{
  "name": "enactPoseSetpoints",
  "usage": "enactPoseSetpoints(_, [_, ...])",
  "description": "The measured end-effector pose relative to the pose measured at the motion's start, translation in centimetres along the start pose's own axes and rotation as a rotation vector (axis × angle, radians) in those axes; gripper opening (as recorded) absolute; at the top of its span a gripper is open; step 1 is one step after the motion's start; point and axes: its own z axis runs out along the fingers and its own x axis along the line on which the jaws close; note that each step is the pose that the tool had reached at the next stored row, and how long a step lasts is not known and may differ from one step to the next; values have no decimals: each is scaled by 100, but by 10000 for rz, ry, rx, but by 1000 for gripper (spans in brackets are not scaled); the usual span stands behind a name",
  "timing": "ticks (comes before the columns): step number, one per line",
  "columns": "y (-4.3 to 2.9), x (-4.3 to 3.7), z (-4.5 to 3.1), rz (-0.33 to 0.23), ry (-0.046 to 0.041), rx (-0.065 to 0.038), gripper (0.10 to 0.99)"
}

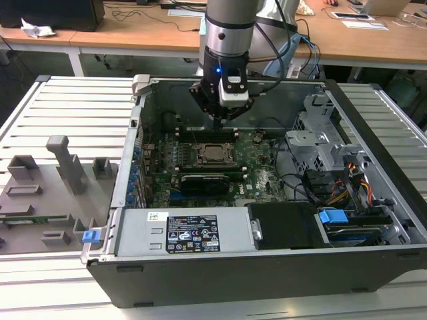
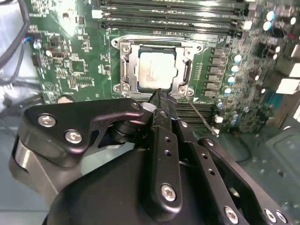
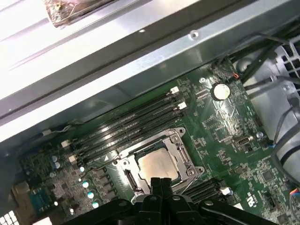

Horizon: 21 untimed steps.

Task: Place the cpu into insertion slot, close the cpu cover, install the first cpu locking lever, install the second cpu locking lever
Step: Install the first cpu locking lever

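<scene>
Arm: We are looking at a silver-and-black robot arm (image 1: 227, 33) pointing down into an open dark-grey metal computer case (image 1: 267, 280), which is lying on a pale slatted metal table (image 1: 73, 100).

Gripper: The black gripper (image 1: 223, 119) is hanging over the green motherboard (image 1: 260, 167). In the exterior view it is at about twelve o'clock from the socket and close to it. In both wrist views its tip (image 2: 159, 96) (image 3: 161, 183) is showing at the socket's edge. We cannot tell whether it is touching.

Fingers: The two black metal fingers (image 2: 165, 140) are pressing flat against each other with no gap, and we are seeing nothing held between them.

Cpu: The small flat square silver-grey cpu (image 2: 157, 70) is sitting inside the square dark insertion slot (image 2: 185, 72) in the middle of the board.

Cover: The square silvery open-centred cpu cover (image 2: 126, 65) is lying flat around the chip, whose metal face is showing through the opening.

Lever: A thin silvery wire lever (image 2: 200, 116) is sticking out from one socket corner across the long black memory slots (image 2: 197, 112). We cannot tell whether it is latched.

Surroundings, exterior view, clock set on the socket: A black oblong card with a green stripe (image 1: 203, 180) is lying at six o'clock. A grey power-supply box with a white label (image 1: 193, 233) is sitting farther out the same way. A silver drive cage (image 1: 320, 140) is standing at three o'clock. A grey moulded fixture tray (image 1: 40, 193) is resting at nine o'clock, outside the case.
</scene>
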Motion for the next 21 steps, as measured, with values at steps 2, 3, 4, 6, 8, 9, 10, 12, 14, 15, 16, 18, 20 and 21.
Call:
enactPoseSetpoints(2, [0, 0, 0, -546, 9, 9, 106])
enactPoseSetpoints(3, [0, 0, 0, -663, 11, 10, 106])
enactPoseSetpoints(4, [0, 0, 0, -784, 13, 13, 106])
enactPoseSetpoints(6, [0, 0, 0, -1036, 17, 17, 106])
enactPoseSetpoints(8, [0, 0, 0, -1261, 21, 21, 106])
enactPoseSetpoints(9, [0, 0, 0, -1375, 22, 23, 106])
enactPoseSetpoints(10, [0, 0, 0, -1483, 24, 24, 106])
enactPoseSetpoints(12, [0, 0, 0, -1737, 28, 29, 106])
enactPoseSetpoints(14, [0, 0, 0, -2007, 32, 34, 106])
enactPoseSetpoints(15, [0, 0, 0, -2182, 35, 37, 106])
enactPoseSetpoints(16, [0, 0, 0, -2317, 37, 39, 106])
enactPoseSetpoints(18, [0, 0, 0, -2544, 41, 43, 106])
enactPoseSetpoints(20, [0, 0, 0, -2987, 48, 50, 106])
enactPoseSetpoints(21, [0, 0, 0, -3320, 53, 55, 106])
